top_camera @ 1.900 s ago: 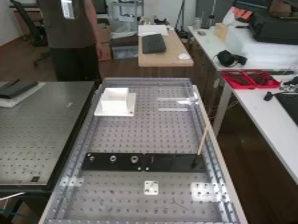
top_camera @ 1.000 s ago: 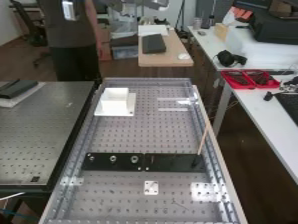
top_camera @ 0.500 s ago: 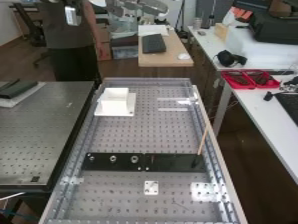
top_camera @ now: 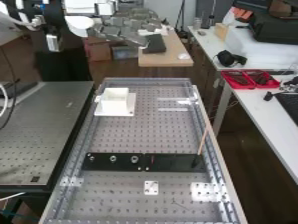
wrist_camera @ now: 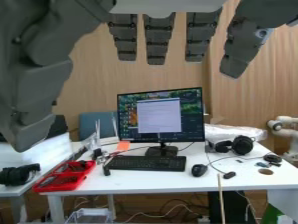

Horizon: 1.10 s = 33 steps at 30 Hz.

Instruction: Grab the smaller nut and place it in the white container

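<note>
You are holding the hand (top_camera: 126, 27) up in the air toward the bench's far end, well apart from everything on the bench (top_camera: 133, 137), with the white arm (top_camera: 80, 24) coming in from the left. The hand is hanging released: its fingers (wrist_camera: 157, 40) are pointing out straight, and nothing is sitting in its grasp.

Your smaller nut (top_camera: 91, 158) is standing on the flat black bar (top_camera: 173, 162), right by the end nearest the bench's left edge. Beside it, the larger nut (top_camera: 113, 158) is standing next in the row, and the bearing (top_camera: 134, 159) is following on its other side. The bar is lying across the bench, running from near the left edge toward the right one. At its right end you are seeing a thin wooden stick (top_camera: 202, 141) leaning at a tilt.

Your white container (top_camera: 116, 105) is standing upright on a white plate (top_camera: 131, 100), near the bench's far left corner. A small white plate with holes (top_camera: 151, 188) is lying between the bar and the bench's near edge.
</note>
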Motion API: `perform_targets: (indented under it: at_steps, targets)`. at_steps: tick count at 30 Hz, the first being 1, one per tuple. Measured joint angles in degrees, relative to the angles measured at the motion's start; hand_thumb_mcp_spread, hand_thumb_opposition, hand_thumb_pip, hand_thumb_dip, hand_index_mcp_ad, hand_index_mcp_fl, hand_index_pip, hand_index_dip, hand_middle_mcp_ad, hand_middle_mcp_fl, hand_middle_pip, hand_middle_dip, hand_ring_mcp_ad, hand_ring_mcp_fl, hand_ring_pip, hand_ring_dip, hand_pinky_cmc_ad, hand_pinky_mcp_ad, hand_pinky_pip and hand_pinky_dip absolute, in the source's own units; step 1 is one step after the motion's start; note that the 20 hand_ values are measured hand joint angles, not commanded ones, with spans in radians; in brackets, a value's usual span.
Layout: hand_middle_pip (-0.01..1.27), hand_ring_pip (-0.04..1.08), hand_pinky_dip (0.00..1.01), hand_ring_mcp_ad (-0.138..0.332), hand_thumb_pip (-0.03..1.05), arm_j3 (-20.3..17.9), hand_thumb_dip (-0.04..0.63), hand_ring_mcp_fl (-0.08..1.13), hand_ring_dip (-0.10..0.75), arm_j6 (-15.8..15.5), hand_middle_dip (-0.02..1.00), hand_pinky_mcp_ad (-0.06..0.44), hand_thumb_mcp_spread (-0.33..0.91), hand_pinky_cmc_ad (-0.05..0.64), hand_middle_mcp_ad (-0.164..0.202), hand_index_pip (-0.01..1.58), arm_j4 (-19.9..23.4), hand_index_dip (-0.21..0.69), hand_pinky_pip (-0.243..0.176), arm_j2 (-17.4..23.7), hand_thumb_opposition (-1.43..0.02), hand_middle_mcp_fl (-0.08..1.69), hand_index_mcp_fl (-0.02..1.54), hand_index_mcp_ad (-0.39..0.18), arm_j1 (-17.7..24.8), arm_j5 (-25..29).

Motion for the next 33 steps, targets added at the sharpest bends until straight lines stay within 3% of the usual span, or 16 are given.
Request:
perform_targets:
  at_steps: [2,11,13,25,33]
  targets:
    - [0.13,0.08,0.2,0.175,0.64,-1.4,0.094,0.0,0.086,-0.7,0.17,0.33,0.19,0.468,0.037,0.09,1.0,0.265,-0.106,0.5,-0.76,0.0,0.05,-0.07,-0.8,-1.0]
    - [0.13,0.08,0.2,0.175,0.65,-6.2,0.113,0.0,0.086,-3.8,0.17,0.33,0.2,0.468,0.033,0.19,5.0,0.265,-0.106,1.7,-0.76,0.0,0.06,-0.077,-3.9,-4.0]
    - [0.13,0.08,0.2,0.175,0.71,-7.0,0.126,0.0,0.086,-3.9,0.17,0.33,0.2,0.468,0.037,0.26,5.6,0.258,-0.106,1.7,-0.76,0.0,0.07,-0.079,-4.4,-4.4]
    - [0.13,0.08,0.21,0.175,0.72,-11.2,0.147,0.0,0.086,-3.7,0.18,0.33,0.23,0.464,0.037,0.91,9.4,0.187,-0.106,0.2,-0.77,0.0,0.07,-0.094,-8.8,-7.8]
    - [0.13,0.08,0.21,0.175,0.74,-13.0,0.155,0.0,0.086,-3.0,0.18,0.33,0.24,0.456,0.037,1.15,12.8,0.18,-0.106,-2.2,-0.79,0.0,0.04,-0.096,-11.9,-10.5]
